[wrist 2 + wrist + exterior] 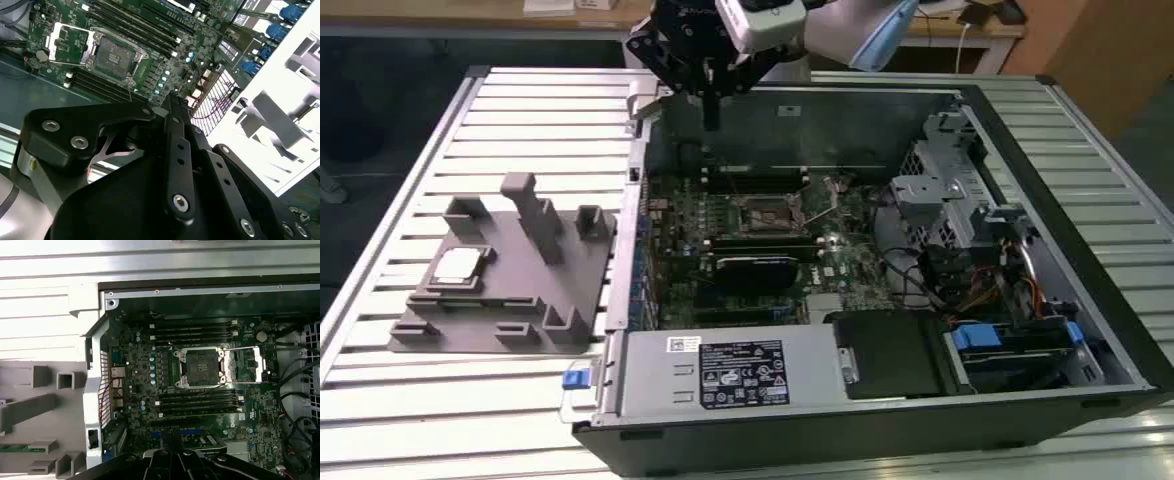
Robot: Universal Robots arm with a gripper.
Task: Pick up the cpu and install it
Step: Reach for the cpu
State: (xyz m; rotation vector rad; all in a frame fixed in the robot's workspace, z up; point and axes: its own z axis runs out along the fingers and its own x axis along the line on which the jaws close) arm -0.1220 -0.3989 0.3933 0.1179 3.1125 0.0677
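In the exterior view the gripper (711,122) hangs at the upper centre of the frame, above the rear wall of the open computer case (854,445) and clear of everything below it. Its two black fingers (711,105) point straight down and are drawn together into one narrow tip, clenched on nothing. Both wrist views show the same closed linkage, the finger bars meeting with no part between them, in the second wrist view (170,98) and in the first wrist view (172,456). The cpu (459,264) lies flat, silver top up, on a grey holder (520,305) at the exterior view's left, well apart from the gripper and outside the case. The holder rests on the slatted metal table (400,150). Inside the case the motherboard socket (767,212) stands bare, seen also in both wrist views (112,55) (201,367), with its retaining frame (246,365) swung open beside it. A labelled power supply box (720,372) fills the case's near corner.
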